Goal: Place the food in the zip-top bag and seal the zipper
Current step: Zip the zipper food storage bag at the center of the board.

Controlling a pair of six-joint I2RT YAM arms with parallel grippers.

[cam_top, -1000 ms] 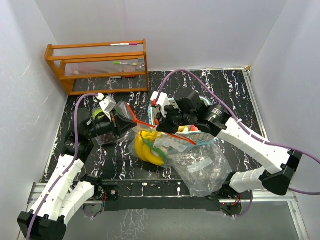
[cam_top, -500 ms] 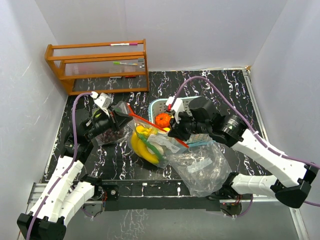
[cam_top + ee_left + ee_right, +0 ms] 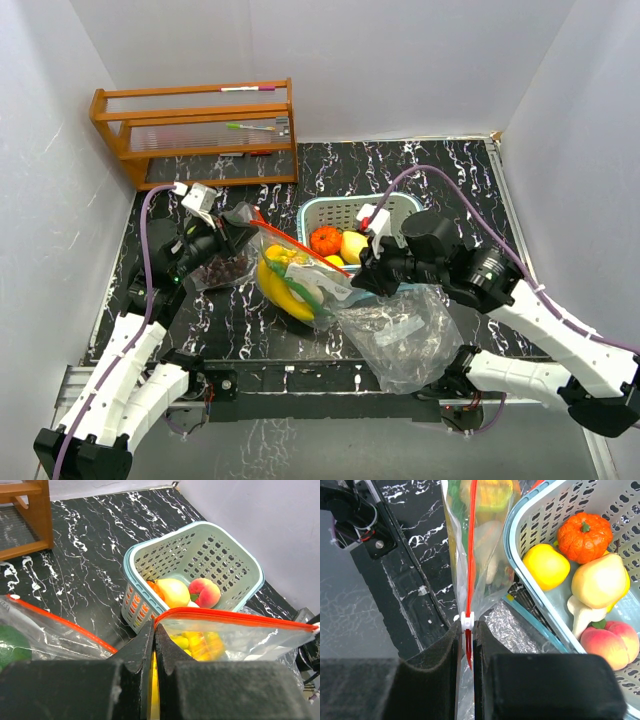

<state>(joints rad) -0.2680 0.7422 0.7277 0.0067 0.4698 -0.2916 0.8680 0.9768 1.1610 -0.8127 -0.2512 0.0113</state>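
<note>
Since the prior frames the R arm has drawn back to the right, off the basket [image 3: 220,550], so I can see its contents from above. The L arm has shifted slightly left.

R claw [image 3: 465,630] is clamped on the red zipper [image 3: 471,545] at the white slider [image 3: 465,621]. L claw [image 3: 154,632] is pinched tight on the opposite zipper end.

The zip-top bag [image 3: 330,290] hangs stretched between the two claws, just left of the basket. Its zipper reads as a single red line in both wrist views. Inside are yellow bananas [image 3: 275,290] and some green pcs; the rest is unclear through the plastic.

Food in the basket:
- orange ribbed fruit [image 3: 583,536]
- yellow fruit [image 3: 547,566]
- pale pear-shaped pc [image 3: 600,582]
- peach [image 3: 615,640]

A crumpled clear bag [image 3: 400,340] lies on the surface [image 3: 400,170] below the R claw. Another bag w/ dark contents [image 3: 220,268] sits beside the L arm. Wooden rack [image 3: 195,130] is at rear left.
</note>
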